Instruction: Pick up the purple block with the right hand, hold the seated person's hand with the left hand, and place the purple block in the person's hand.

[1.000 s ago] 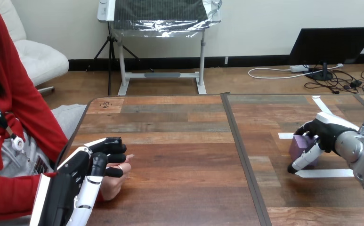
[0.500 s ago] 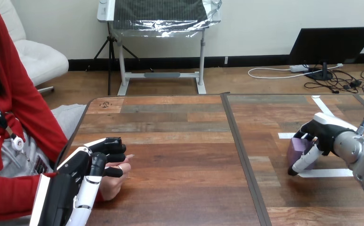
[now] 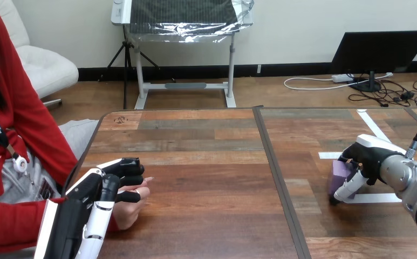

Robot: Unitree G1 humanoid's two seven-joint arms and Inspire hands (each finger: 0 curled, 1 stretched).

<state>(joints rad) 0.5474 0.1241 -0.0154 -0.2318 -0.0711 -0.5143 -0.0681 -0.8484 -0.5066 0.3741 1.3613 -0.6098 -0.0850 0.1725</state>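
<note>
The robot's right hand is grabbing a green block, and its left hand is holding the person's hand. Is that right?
Not quite. In the head view, the right hand has its fingers curled round a purple block, not a green one. The rest is right: the left hand is curled round the person's hand at the table's left side.

The purple block (image 3: 339, 174) sits far right, clasped by the right robot hand (image 3: 369, 155).
</note>
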